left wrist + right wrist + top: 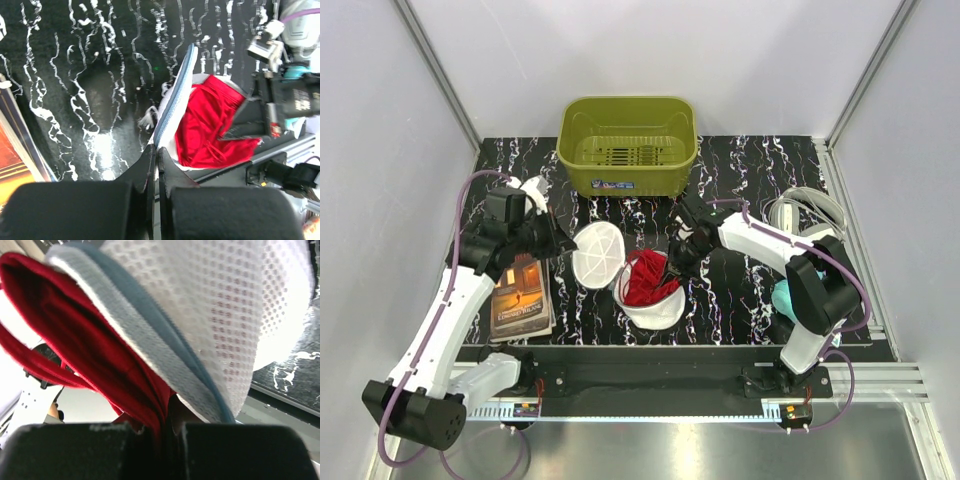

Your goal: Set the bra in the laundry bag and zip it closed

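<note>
Mid-task. Holds the laundry bag open at table centre, left gripper pinched tight on the lid's zip rim, lid tilted up and back. Grips the bra with the right gripper, clamped narrow on red fabric at the bag's mouth. Mostly down in the lower cup, but heaped above the rim, with strap loops loose over the edge. Left to do, by my reckoning: tuck in the overhang, let go, fold the lid down, run the zip all round. No zipping begun.
</note>
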`<state>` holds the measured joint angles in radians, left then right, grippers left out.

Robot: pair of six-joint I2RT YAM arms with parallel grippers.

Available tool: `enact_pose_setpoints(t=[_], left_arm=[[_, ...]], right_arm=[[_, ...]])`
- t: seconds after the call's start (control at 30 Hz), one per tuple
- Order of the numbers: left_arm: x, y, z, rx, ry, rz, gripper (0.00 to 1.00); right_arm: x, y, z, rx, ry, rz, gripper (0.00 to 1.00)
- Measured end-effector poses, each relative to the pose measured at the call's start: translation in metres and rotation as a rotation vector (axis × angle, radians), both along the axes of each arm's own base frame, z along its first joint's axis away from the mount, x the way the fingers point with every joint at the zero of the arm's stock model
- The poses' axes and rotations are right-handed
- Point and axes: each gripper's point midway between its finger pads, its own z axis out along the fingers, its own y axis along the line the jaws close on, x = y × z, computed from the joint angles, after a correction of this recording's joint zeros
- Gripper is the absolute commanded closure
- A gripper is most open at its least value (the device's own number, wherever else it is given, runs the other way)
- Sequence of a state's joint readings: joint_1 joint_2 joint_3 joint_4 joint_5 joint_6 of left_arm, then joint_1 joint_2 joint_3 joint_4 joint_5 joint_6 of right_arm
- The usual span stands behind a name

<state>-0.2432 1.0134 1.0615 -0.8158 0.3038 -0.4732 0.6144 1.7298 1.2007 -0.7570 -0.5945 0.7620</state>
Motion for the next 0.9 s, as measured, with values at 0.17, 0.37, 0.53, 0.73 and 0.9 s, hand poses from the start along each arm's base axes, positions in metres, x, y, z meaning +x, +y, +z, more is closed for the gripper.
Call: enact_pose_setpoints(t=[0.17, 0.37, 0.53, 0.73, 0.9], left_arm=[[-0.008, -0.01, 0.021, -0.018, -0.045, -0.037, 1.0], [-0.015, -0.022, 0.036, -0.062, -0.06, -0.073, 1.0], [-0.015, -0.027, 0.041, -0.076, -0.053, -0.069, 1.0], [0.009, -0.027, 0.054, -0.049, -0.069, -0.026, 1.0], [0.022, -0.036, 0.064, -0.044, -0.092, -0.047, 1.0]], right_arm=[[0.0, -0.005, -0.004, -0.027, 0.004, -0.008, 1.0], [0.003, -0.018, -0.013, -0.1, -0.046, 0.018, 1.0], [0.004, -0.017, -0.01, -0.089, -0.129, 0.113, 1.0], [-0.003, -0.02, 0.004, -0.039, -0.262, 0.25, 1.0], [-0.01, -0.025, -0.001, -0.026, -0.284, 0.314, 1.0]])
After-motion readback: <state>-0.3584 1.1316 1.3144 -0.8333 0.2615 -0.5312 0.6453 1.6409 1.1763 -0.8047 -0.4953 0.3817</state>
